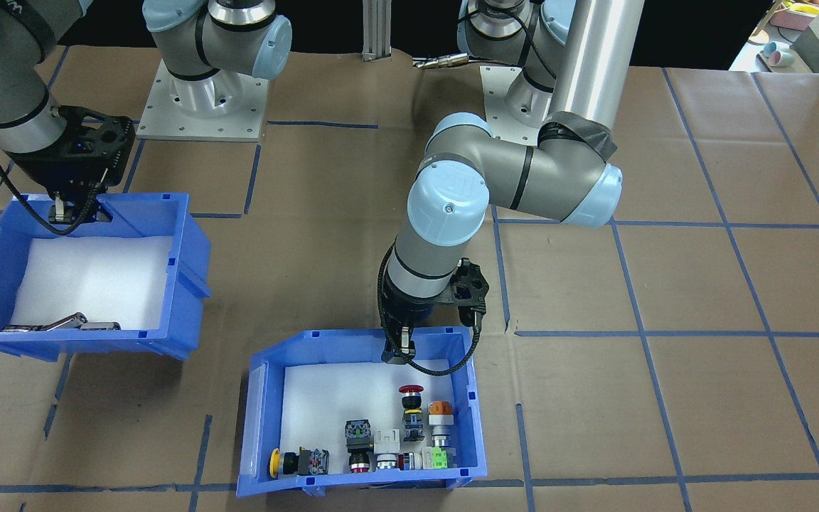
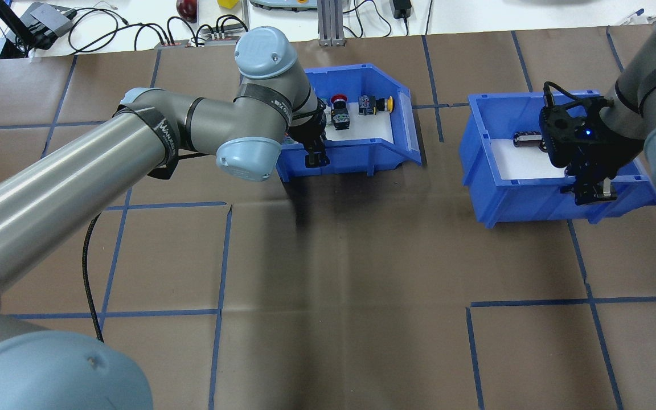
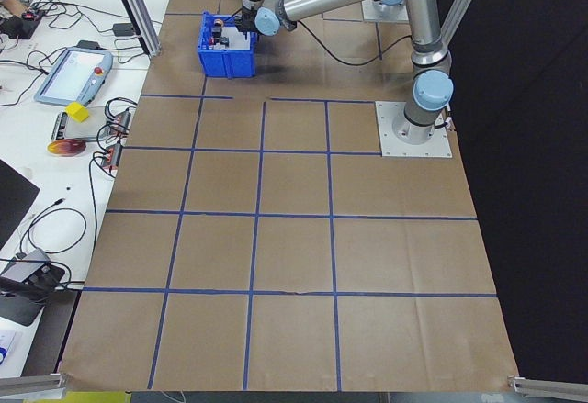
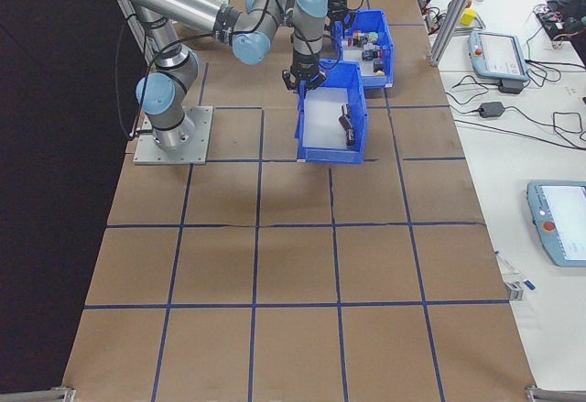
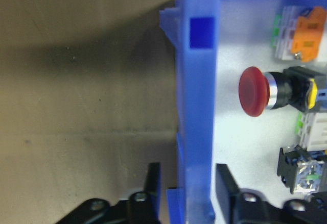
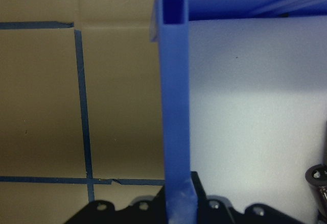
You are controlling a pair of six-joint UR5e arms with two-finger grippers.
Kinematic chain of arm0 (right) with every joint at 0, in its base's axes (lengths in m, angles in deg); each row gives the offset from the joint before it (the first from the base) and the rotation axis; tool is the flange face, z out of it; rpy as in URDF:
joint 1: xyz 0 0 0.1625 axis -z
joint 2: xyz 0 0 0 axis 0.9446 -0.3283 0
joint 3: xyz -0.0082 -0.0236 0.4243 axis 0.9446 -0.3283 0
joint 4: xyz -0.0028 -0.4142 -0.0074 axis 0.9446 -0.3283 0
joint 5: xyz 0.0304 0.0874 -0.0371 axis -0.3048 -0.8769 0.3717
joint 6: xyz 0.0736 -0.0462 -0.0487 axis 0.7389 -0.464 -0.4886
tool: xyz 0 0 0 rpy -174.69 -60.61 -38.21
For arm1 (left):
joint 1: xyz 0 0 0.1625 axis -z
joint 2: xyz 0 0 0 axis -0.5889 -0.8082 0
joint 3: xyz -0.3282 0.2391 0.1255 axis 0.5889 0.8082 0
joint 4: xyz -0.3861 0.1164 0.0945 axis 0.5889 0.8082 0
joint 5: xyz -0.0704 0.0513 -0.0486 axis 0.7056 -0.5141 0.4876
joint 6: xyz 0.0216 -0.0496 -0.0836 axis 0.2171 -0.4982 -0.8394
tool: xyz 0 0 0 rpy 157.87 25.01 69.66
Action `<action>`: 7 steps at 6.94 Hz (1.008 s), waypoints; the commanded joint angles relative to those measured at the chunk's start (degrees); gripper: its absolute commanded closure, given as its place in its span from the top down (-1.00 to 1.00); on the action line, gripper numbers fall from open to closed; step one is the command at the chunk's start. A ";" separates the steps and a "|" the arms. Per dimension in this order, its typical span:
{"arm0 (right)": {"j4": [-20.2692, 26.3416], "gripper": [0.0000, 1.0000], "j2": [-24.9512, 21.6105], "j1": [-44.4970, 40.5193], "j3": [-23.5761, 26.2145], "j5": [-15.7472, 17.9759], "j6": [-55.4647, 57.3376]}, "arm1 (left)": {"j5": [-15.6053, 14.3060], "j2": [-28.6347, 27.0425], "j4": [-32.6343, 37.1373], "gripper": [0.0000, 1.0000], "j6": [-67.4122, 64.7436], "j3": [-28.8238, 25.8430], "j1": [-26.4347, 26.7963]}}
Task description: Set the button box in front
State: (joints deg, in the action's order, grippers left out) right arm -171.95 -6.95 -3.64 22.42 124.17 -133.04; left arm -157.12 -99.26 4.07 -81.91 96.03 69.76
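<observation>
Button box: sitting on the worktop, well apart from the other blue bin.
Left hand: straddling the box's rear wall, fingers parted with gaps showing, not yet clamping.
Right hand: pinching the other bin's wall.
Risk: gripping one thin wall could tilt the box, spilling the red mushroom button.
</observation>
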 commanded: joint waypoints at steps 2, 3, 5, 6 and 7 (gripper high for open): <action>0.00 -0.83 -2.48 -0.67 3.41 -0.22 0.42 | -3.05 8.74 6.41 0.54 10.74 1.86 -1.06; -0.18 -0.83 -4.41 -1.37 5.26 -0.66 0.77 | -3.58 12.69 12.89 0.71 17.25 1.25 -2.03; -0.70 -0.82 -7.92 -6.53 9.38 -1.10 7.84 | -3.50 21.48 25.83 0.95 28.78 1.07 -6.32; -3.05 -0.82 -8.55 -9.09 11.67 -1.10 10.68 | -3.59 25.87 28.75 0.96 43.45 1.86 -9.22; -5.69 -0.81 -8.82 -11.98 13.78 -1.01 14.71 | -3.68 29.14 34.61 0.96 55.43 1.86 -11.25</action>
State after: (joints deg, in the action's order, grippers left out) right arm -174.89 -15.10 -12.23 33.58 123.11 -122.80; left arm -160.71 -74.55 32.61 -40.61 97.65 61.25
